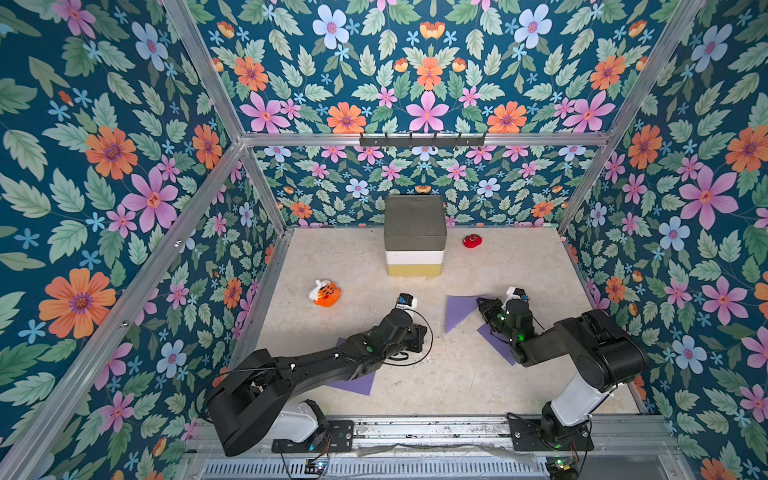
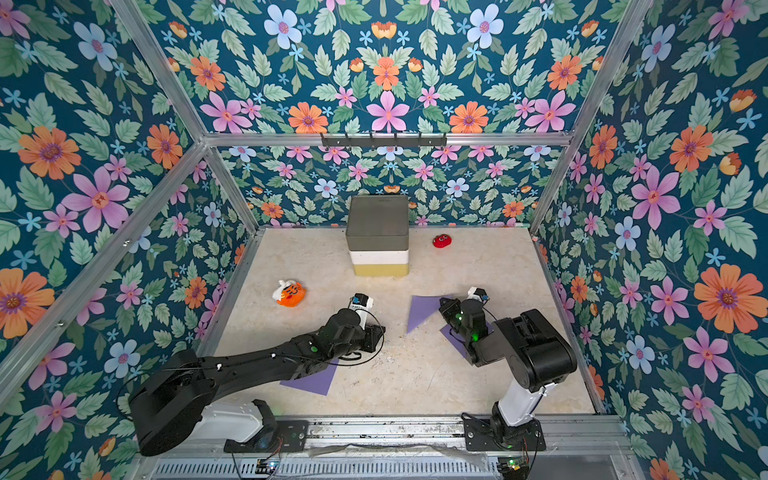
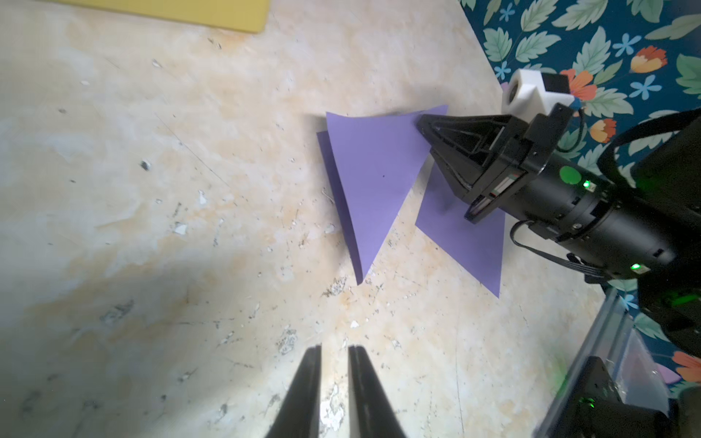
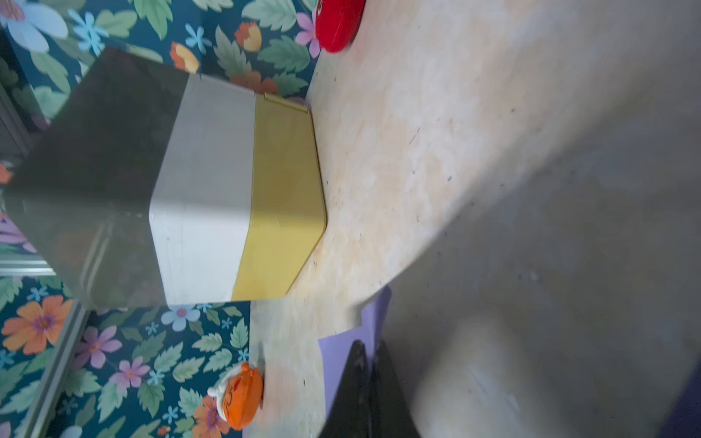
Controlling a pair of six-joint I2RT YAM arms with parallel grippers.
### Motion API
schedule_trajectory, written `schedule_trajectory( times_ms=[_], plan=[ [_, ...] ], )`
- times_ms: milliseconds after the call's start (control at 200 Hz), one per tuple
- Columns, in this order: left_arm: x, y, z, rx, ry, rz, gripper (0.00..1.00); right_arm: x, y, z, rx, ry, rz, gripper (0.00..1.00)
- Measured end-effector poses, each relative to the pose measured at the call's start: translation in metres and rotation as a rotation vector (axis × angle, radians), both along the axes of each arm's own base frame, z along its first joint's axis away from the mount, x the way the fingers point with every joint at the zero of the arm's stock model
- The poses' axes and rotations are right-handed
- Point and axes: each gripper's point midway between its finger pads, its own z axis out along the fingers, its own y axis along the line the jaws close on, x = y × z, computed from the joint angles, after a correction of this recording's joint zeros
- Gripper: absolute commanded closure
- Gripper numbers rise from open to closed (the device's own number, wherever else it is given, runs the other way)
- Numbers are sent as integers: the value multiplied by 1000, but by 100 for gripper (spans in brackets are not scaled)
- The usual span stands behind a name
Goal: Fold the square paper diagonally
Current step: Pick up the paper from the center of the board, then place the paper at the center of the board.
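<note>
Two tools are in view above the surface [image 1: 457, 386]. At left, the left tool [image 3: 334, 350] is empty, jaws a narrow gap apart. Right of centre lies the purple square paper [image 3: 371, 178], doubled into a triangle, one raised corner pinched in the closed right tool [image 3: 421, 123].

Walls [image 1: 108, 174] left, right and far: dark teal floral paper, pink/orange/blue flowers, green leaves. Aluminium frame bars [image 1: 291, 139] run up the corners and across the far wall. Black hook rail [image 1: 422, 142] on the far crossbar. Floor [image 1: 457, 374] beige marbled, scuffed, white flecks mid. Metal rail [image 1: 428, 430] along near edge. Even light, soft shadows.
</note>
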Motion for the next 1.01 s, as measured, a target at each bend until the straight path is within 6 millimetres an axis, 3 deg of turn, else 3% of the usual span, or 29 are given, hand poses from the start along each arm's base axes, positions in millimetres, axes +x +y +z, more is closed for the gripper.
schedule_trajectory(
  times_ms=[180,340,460,640,870,1005],
  plan=[
    [8,13,7,17,-49,63,75,12,-28,0,1,10,-142,100],
    [10,24,-1,45,-53,103,74,22,-46,0,-15,33,-241,100],
    [12,31,-2,52,-63,135,73,28,-52,-2,-37,56,-285,92],
    [17,42,-1,74,-83,184,71,27,-59,-21,-61,134,-324,83],
    [27,61,-11,114,-71,246,71,24,-61,-27,-88,192,-330,49],
    [36,76,-19,119,-40,303,72,21,-63,-22,-95,193,-331,40]
  ],
)
